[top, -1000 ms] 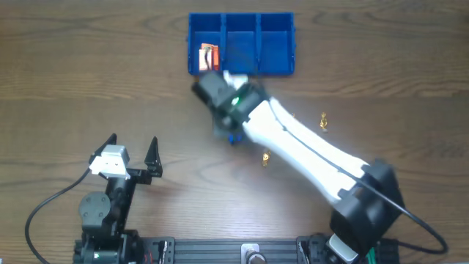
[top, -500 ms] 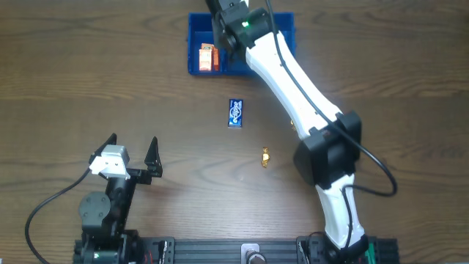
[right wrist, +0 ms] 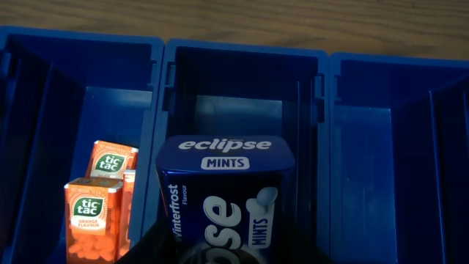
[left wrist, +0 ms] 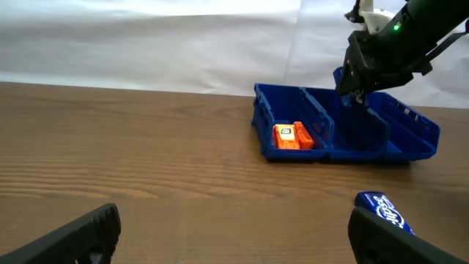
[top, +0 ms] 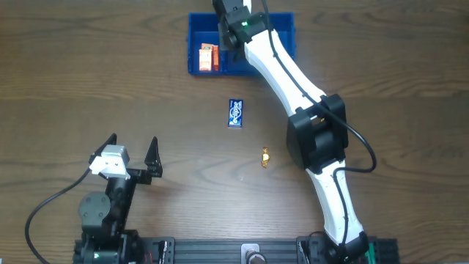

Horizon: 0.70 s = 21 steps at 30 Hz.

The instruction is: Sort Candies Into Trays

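A blue three-compartment tray (top: 282,55) stands at the far middle of the table. Orange candy boxes (top: 209,57) lie in its left compartment. My right gripper (top: 230,25) hangs over the tray, shut on a dark blue mint tin (right wrist: 223,191), which sits above the middle compartment (right wrist: 242,110), beside the orange boxes (right wrist: 99,198). A blue candy packet (top: 235,114) and a small gold candy (top: 265,157) lie on the table below the tray. My left gripper (top: 133,150) stands open near the front left, holding nothing.
The right arm (top: 293,81) stretches diagonally across the table's middle right. From the left wrist view the tray (left wrist: 410,128), the right gripper (left wrist: 360,82) and the blue packet (left wrist: 385,211) lie ahead. Bare wood surrounds the left gripper.
The right arm swung from the table's middle up to the tray with the mint tin, uncovering the blue packet. It has barely shifted in the last half second. The left arm stayed still.
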Motion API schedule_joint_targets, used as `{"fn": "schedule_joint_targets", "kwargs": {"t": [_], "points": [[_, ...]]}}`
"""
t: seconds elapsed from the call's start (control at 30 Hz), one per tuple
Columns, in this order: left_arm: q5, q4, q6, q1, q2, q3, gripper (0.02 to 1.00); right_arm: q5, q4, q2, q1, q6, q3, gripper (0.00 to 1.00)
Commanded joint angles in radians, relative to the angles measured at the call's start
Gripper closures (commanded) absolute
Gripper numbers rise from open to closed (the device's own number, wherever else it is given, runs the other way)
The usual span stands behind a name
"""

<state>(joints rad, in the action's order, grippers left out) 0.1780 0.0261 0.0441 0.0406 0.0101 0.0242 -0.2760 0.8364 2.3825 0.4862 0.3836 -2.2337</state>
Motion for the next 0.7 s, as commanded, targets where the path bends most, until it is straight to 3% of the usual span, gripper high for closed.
{"fn": "schedule_joint_targets", "kwargs": {"t": [0.03,0.17,0.27,0.53,0.7], "points": [[0.014,0.034,-0.015,-0.005,-0.006,-0.019,0.02,-0.004,-0.006,0.016,-0.004,0.012,-0.035,0.27],[0.014,0.034,-0.015,-0.005,-0.006,-0.019,0.023,-0.004,-0.013,0.016,0.0,0.011,-0.035,0.071],[0.014,0.034,-0.015,-0.005,-0.006,-0.019,0.02,-0.002,0.006,0.005,0.005,0.013,-0.036,0.009],[0.014,0.034,-0.015,-0.005,-0.006,-0.019,0.02,0.024,0.346,-0.197,0.063,0.118,-0.037,0.003],[0.014,0.034,-0.015,-0.005,-0.006,-0.019,0.02,0.162,0.498,-0.217,0.131,0.119,-0.002,0.003]]}}
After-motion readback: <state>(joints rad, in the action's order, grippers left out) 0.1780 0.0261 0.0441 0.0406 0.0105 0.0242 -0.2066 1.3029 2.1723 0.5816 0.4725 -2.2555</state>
